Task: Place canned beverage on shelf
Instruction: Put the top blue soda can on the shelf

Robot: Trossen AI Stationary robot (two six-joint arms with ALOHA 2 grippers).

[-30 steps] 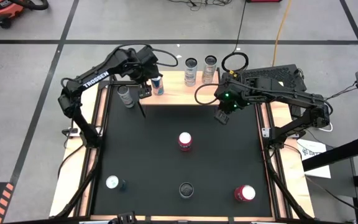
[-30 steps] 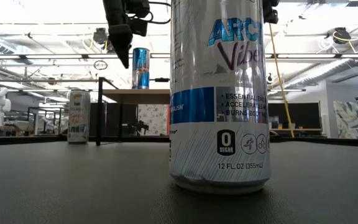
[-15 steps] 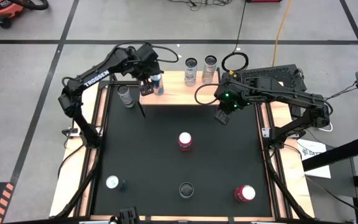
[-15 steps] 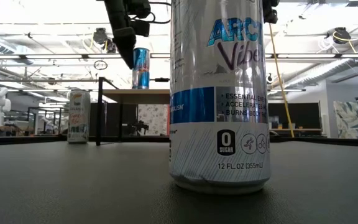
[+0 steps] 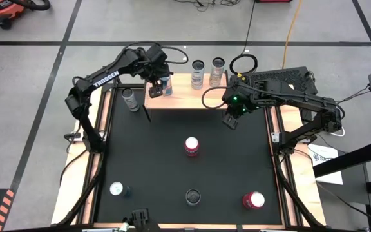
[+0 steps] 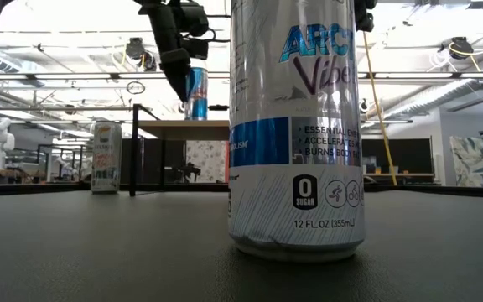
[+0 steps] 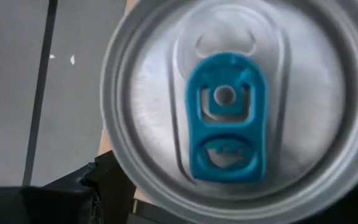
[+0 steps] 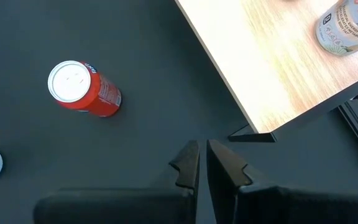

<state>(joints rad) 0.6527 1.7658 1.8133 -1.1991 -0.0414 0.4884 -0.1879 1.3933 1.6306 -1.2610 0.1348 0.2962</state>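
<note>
STEP: release on shelf point(image 5: 185, 90) | LEFT pincer point(image 5: 158, 86): spread wide around blue-tabbed can point(image 7: 229, 106), lift straight up | RIGHT pincer point(image 8: 199, 163): clenched, empty, parked over table point(image 5: 172, 167).

Orange cable point(image 5: 291, 29) across grey floor point(image 5: 31, 71); coiled black cable point(image 5: 243, 63) behind table; red vacuum point(image 5: 8, 9) far corner.

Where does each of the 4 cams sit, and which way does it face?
High: overhead, straight down on the table; both arms show.
Low: table height, level across; a big silver can fills it, left hand above.
Left wrist: looks down on the blue-tab can top; part of its own hand visible at lower left.
Right wrist: looks down past the shut right hand at the shelf edge and a red can.
Shared: high and right wrist both show shelf and red can.
</note>
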